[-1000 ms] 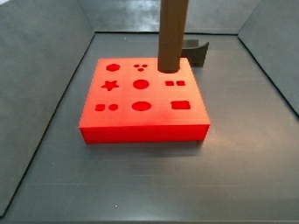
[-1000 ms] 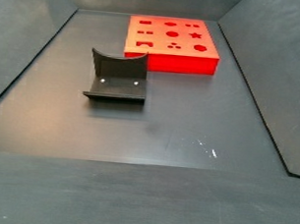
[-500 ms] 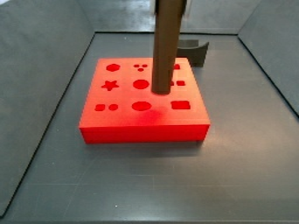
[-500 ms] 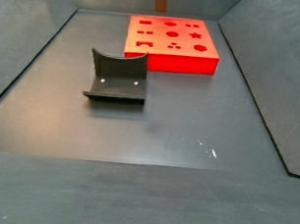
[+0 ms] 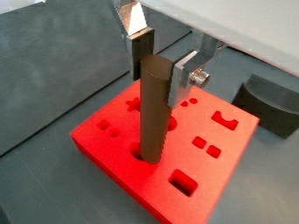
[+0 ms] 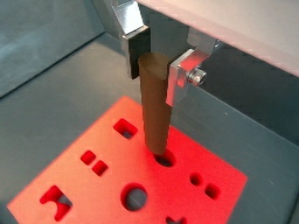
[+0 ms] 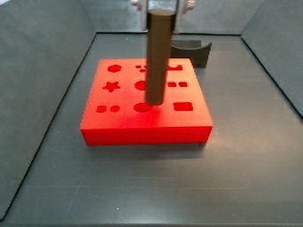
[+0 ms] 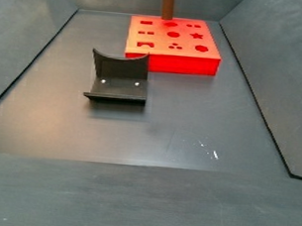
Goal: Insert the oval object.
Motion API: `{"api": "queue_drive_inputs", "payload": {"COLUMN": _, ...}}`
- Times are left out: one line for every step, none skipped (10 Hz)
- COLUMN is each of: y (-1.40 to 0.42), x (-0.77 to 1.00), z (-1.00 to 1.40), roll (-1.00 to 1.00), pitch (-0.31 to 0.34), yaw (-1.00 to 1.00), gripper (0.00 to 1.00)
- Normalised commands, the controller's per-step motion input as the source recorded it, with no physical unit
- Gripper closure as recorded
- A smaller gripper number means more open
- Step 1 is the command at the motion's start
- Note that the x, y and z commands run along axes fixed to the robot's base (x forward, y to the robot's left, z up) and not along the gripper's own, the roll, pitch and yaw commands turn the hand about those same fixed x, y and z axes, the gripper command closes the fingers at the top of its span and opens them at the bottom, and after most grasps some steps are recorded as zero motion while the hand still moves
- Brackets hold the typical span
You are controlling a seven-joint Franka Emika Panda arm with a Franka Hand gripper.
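My gripper (image 5: 162, 66) is shut on the top of the oval object (image 5: 151, 109), a long plain brown peg held upright; both also show in a wrist view, gripper (image 6: 160, 66) and peg (image 6: 153, 109). The peg hangs over the red block (image 7: 130, 124) with shaped holes. In a side view the peg (image 7: 155, 62) has its lower end a little above the oval hole (image 7: 143, 108) in the block's near row. In a side view only the peg (image 8: 168, 1) shows above the red block (image 8: 185, 60). My gripper (image 7: 166, 4) is at the frame's top edge.
The dark fixture (image 8: 117, 78) stands on the grey floor apart from the block; it also shows behind the block (image 7: 197, 51) and in a wrist view (image 5: 274, 105). Sloped grey walls (image 8: 19, 64) ring the floor.
My gripper has lowered the peg from high above the block until its lower end is a little above the oval hole.
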Motion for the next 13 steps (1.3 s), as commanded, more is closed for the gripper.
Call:
{"api": "queue_drive_inputs", "payload": {"y": 0.0, "x": -0.15, "z": -0.09, "roll": -0.04, "pitch": -0.084, "yaw": 0.0, "gripper": 1.0}}
{"api": "queue_drive_inputs", "payload": {"y": 0.0, "x": -0.04, "z": -0.03, "roll": -0.04, "pitch": -0.06, "yaw": 0.03, "gripper": 1.0}}
{"api": "queue_drive_inputs", "payload": {"y": 0.0, "x": 0.0, "z": -0.07, "roll": -0.03, "pitch": -0.026, "yaw": 0.0, "gripper": 1.0}}
{"api": "queue_drive_inputs", "payload": {"y": 0.0, "x": 0.0, "z": -0.14, "roll": -0.02, "pitch": -0.051, "yaw": 0.0, "gripper": 1.0}}
{"api": "queue_drive_inputs", "payload": {"y": 0.0, "x": 0.0, "z": -0.14, "roll": -0.01, "pitch": -0.043, "yaw": 0.0, "gripper": 1.0}}
{"api": "queue_drive_inputs", "payload": {"y": 0.0, "x": 0.0, "z": -0.14, "roll": -0.01, "pitch": -0.039, "yaw": 0.0, "gripper": 1.0}}
{"api": "queue_drive_inputs", "payload": {"y": 0.0, "x": -0.01, "z": -0.14, "roll": -0.01, "pitch": -0.043, "yaw": 0.0, "gripper": 1.0}}
{"api": "queue_drive_inputs", "payload": {"y": 0.0, "x": -0.01, "z": -0.15, "roll": 0.0, "pitch": -0.033, "yaw": 0.0, "gripper": 1.0}}
{"api": "queue_drive_inputs", "payload": {"y": 0.0, "x": -0.08, "z": -0.09, "roll": -0.01, "pitch": -0.024, "yaw": 0.0, "gripper": 1.0}}
{"api": "queue_drive_inputs", "payload": {"y": 0.02, "x": -0.18, "z": -0.04, "roll": -0.1, "pitch": -0.067, "yaw": 0.0, "gripper": 1.0}}
{"api": "queue_drive_inputs", "payload": {"y": 0.0, "x": -0.01, "z": -0.05, "roll": -0.08, "pitch": -0.044, "yaw": 0.03, "gripper": 1.0}}
{"api": "queue_drive_inputs", "payload": {"y": 0.0, "x": 0.0, "z": -0.03, "roll": -0.01, "pitch": -0.014, "yaw": 0.0, "gripper": 1.0}}
{"api": "queue_drive_inputs", "payload": {"y": -0.04, "x": 0.0, "z": -0.17, "roll": 0.0, "pitch": -0.024, "yaw": 0.0, "gripper": 1.0}}
